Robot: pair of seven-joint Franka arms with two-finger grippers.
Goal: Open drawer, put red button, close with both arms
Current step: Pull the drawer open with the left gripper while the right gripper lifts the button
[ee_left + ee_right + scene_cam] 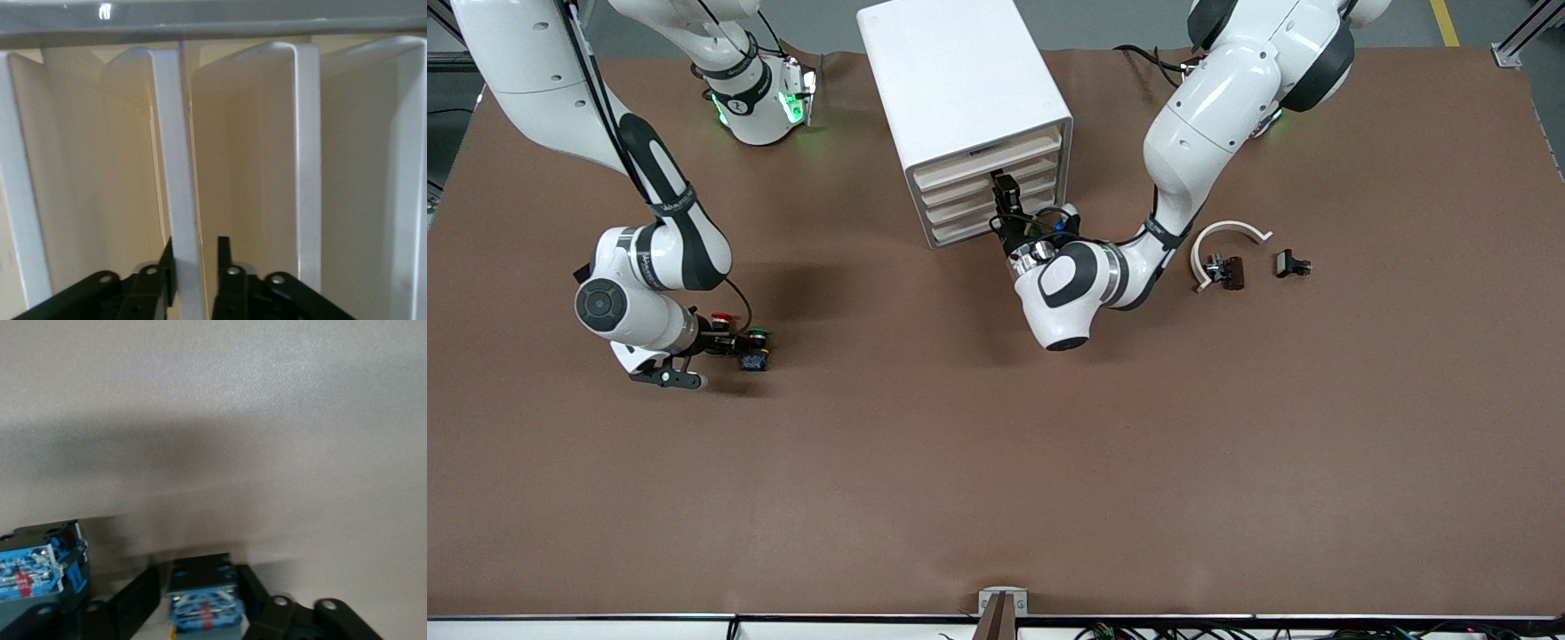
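The red button point(720, 317) lies on the brown table toward the right arm's end, its red cap showing beside my right gripper point(729, 340). In the right wrist view the fingers are closing on its dark body point(200, 607), whose blue base faces the camera and hides the cap. My left gripper point(1007, 191) is at the front of the white drawer cabinet point(960, 80). In the left wrist view it point(195, 250) straddles a white drawer lip point(180, 167). One finger presses that lip and the other sits close against its opposite face. The drawers look pushed in.
A green-capped button point(758, 336) lies right beside the red one, and its blue base point(40, 567) shows next to my right gripper. Toward the left arm's end lie a white curved piece point(1232, 236), a dark small part point(1227, 271) and a black part point(1292, 264).
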